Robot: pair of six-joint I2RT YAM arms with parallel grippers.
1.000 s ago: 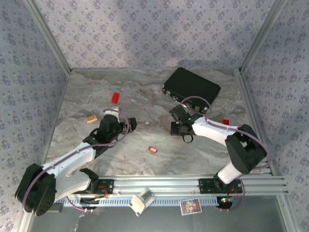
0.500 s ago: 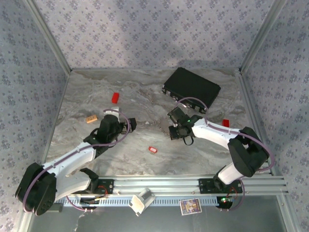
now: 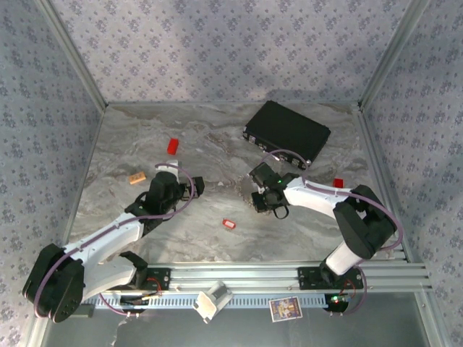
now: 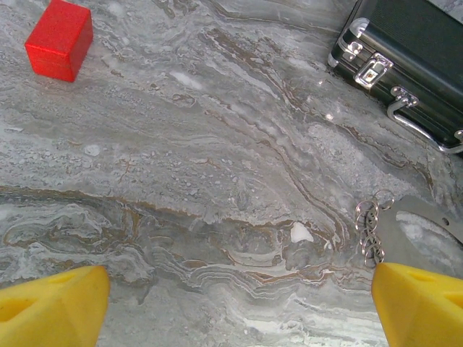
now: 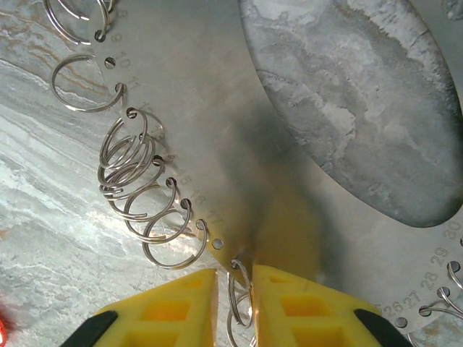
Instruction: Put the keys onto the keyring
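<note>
Stock as I see it from my station. Left gripper (image 4: 239,311): fingers spread wide, nothing between them, hovering over bare marbled table (image 3: 202,155) left of centre. Right gripper (image 5: 235,271): yellow fingers drawn close with a narrow gap between them. One split ring stands in that gap without being squeezed from both sides, so I log it as slightly parted, not clamped. Keyring (image 5: 239,130): a flat silvery plate with numbered holes along its rim and split rings threaded through several of them. It lies flat mid-table, directly under the right gripper and on the near side of the black case (image 3: 287,131). From the left wrist I see its edge and a short run of rings just beside that gripper's right fingertip. Red key (image 3: 229,224): on the table nearer the bases, apart from the keyring, too small for me to read its shape. Red block (image 4: 59,38): far left of centre. Tan block (image 3: 137,177): near the left wall.
</note>
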